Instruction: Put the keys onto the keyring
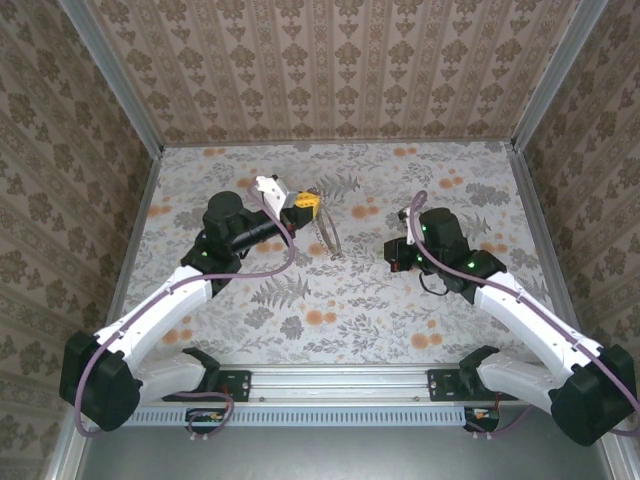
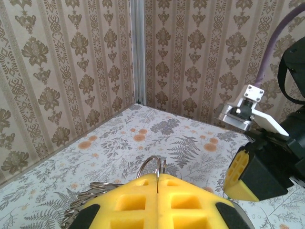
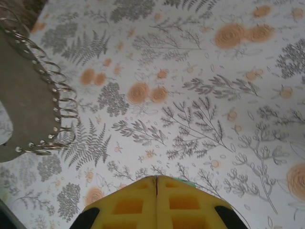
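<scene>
surroundings: floral table (image 1: 330, 300) inside patterned walls (image 1: 330, 60); a purple-grey cable (image 1: 270, 265) loops beside the left arm.
left gripper (image 1: 305, 205): at 10 o'clock of the table's middle. Its yellow pads (image 2: 128, 202) are pressed together, with one silver loop pinched in the seam. The pads hide the loop's lower part.
keyring (image 1: 325, 232): at the table's middle, running from the left gripper toward 5 o'clock, seen at a slant as a narrow loop with an open middle. Up close it is a flat brown-tan band (image 3: 28, 100) with a row of silver wire loops along its edge.
gap: bare table lies between the keyring and the right gripper.
right gripper (image 1: 394, 255): at 3 o'clock of the keyring, apart from it, its pads (image 3: 190, 205) closed to a hairline.
key (image 3: 190, 182): only a green sliver at the pads' far rim. I cannot tell whether it is gripped.
</scene>
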{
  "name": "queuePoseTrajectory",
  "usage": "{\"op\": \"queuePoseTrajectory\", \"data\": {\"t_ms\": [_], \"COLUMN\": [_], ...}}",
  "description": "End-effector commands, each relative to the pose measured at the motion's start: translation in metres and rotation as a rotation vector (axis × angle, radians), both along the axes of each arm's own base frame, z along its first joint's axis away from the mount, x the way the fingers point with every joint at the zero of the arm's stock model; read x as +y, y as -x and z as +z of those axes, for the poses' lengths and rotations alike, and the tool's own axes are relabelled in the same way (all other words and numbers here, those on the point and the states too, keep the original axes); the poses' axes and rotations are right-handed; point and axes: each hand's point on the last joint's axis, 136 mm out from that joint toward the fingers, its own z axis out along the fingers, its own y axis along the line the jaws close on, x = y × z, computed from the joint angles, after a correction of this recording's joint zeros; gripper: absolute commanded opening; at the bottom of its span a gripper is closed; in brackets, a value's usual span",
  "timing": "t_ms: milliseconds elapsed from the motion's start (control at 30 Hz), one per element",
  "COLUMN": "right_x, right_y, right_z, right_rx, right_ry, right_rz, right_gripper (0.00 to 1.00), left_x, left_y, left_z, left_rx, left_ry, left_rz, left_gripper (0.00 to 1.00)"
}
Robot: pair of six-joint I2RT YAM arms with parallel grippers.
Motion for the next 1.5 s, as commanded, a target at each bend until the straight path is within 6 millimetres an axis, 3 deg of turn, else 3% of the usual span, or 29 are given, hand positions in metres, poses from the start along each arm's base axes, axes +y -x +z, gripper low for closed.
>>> {"op": "queuePoseTrajectory", "data": {"t_ms": [0, 167, 567, 900, 1167, 1467], "right_x": [0.017, 0.022, 0.026, 0.019, 0.017, 0.023], "right_y": [0.008, 0.014, 0.026, 0.024, 0.018, 0.006], "right_z": [0.016, 0.038, 0.125, 0.176, 0.203, 0.210], "right_rx": [-0.056, -0.146, -0.419, -0.599, -0.701, -0.721], "right_ry": [-0.083, -0.161, -0.353, -0.392, -0.420, -0.444], "right_rz": [0.126, 0.185, 0.328, 0.295, 0.274, 0.293], "right_gripper": [0.00, 0.00, 0.00, 0.00, 0.00, 0.00], "left_x": [-0.003, -0.009, -0.037, -0.056, -0.067, -0.070], "left_y": [0.002, 0.002, 0.021, 0.028, 0.028, 0.030], "left_z": [0.031, 0.028, 0.028, 0.036, 0.041, 0.048], "left_rx": [-0.044, -0.033, -0.024, -0.047, -0.060, -0.070], "left_ry": [0.052, 0.041, -0.029, -0.066, -0.084, -0.076], "left_rz": [-0.026, -0.050, -0.223, -0.303, -0.336, -0.333], "left_gripper": [0.00, 0.00, 0.00, 0.00, 0.00, 0.00]}}
